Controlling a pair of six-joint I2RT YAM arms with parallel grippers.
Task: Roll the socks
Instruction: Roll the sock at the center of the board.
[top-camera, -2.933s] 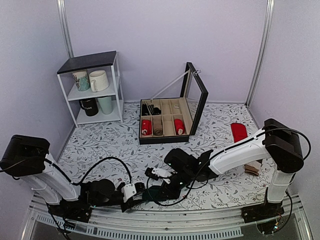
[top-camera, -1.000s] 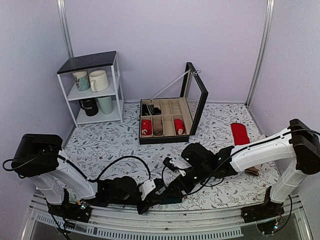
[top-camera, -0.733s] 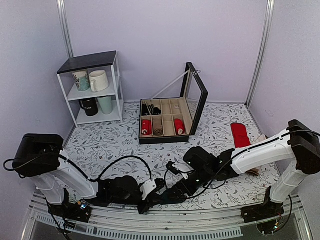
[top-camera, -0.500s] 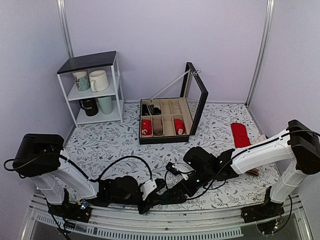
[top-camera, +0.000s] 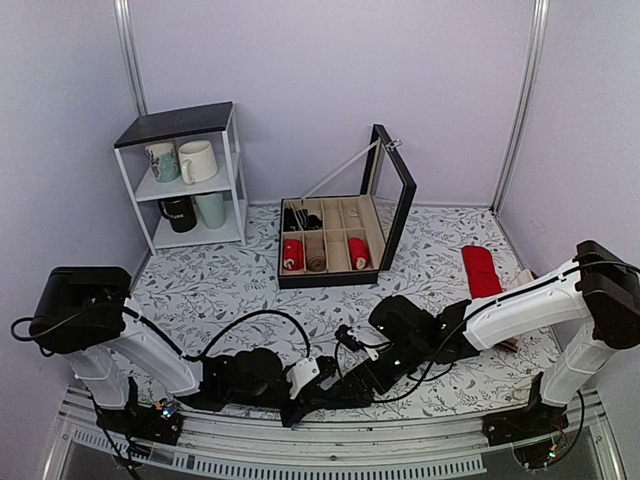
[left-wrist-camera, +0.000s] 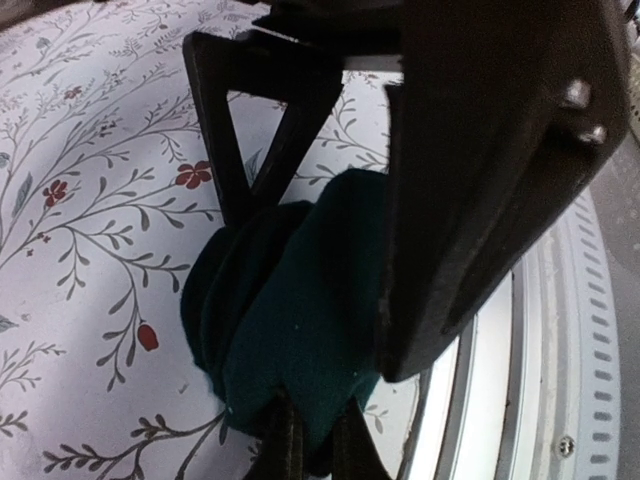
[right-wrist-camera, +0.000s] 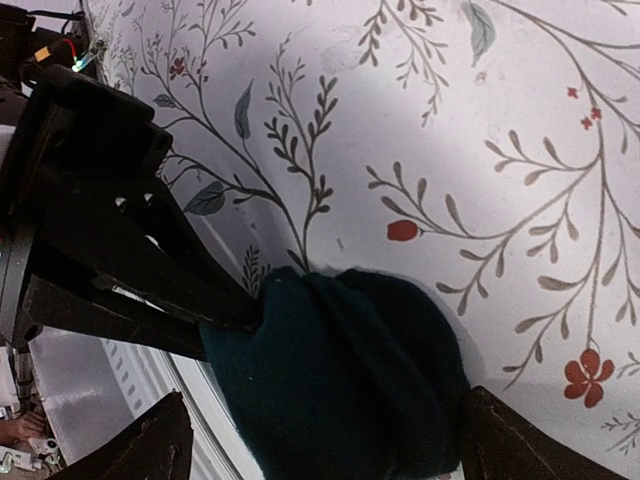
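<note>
Apparently, left hand (left-wrist-camera: 305, 448) pinches the rolled socks (left-wrist-camera: 300, 300).

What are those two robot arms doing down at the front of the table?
They are rolling up dark teal socks near the front edge of the table. The left hand is shut, pinching the bundle. The right hand is wide open, with a finger on each side of it. The socks already look like a thick roll.
</note>
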